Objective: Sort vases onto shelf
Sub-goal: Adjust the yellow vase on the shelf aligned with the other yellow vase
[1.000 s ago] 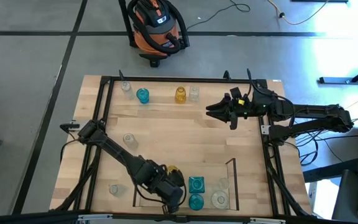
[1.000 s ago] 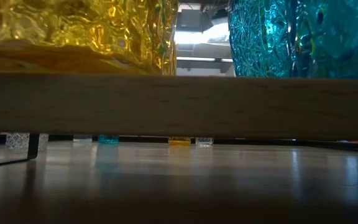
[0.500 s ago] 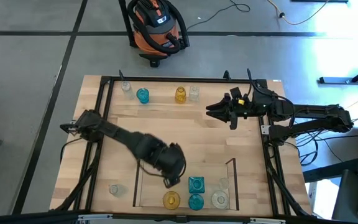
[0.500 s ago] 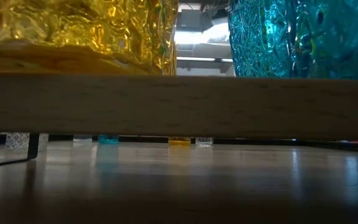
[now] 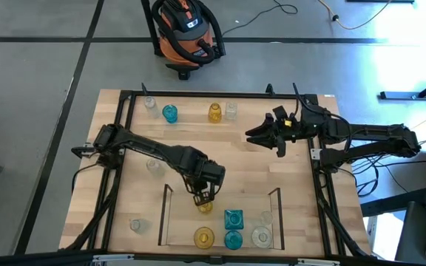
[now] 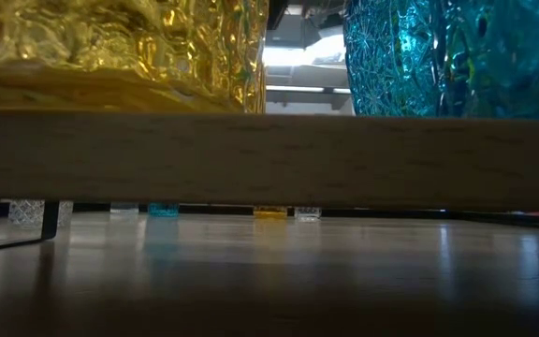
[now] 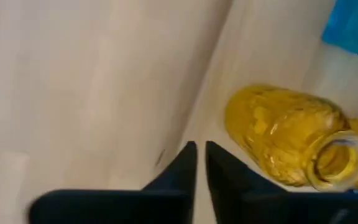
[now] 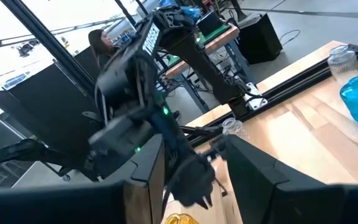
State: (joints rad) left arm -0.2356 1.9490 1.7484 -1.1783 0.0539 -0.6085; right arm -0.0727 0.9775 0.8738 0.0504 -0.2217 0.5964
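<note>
The shelf (image 5: 166,214) is a railed light-wood area at the table's near edge. On it stand an amber vase (image 5: 204,236) (image 6: 110,47), two teal vases (image 5: 233,219) (image 5: 233,239) (image 6: 457,56) and clear ones (image 5: 261,236). My left gripper (image 5: 202,196) (image 7: 201,155) points down over the shelf's far part, shut, beside a second amber vase (image 5: 205,207) (image 7: 278,134); I see no touch. My right gripper (image 5: 249,134) (image 8: 194,146) hangs open and level at the far right, with nothing between its fingers.
Along the far edge stand a clear vase (image 5: 149,103), a teal one (image 5: 169,113), an amber one (image 5: 214,112) and another clear one (image 5: 231,111). Clear vases also stand at the left (image 5: 153,166) and near left (image 5: 135,224). A black frame (image 5: 124,96) rings the tabletop.
My left gripper has left the shelf's near part and gone toward the far edge. The amber vase it had covered now shows standing near the shelf's front. That vase and the other vases have kept their places.
</note>
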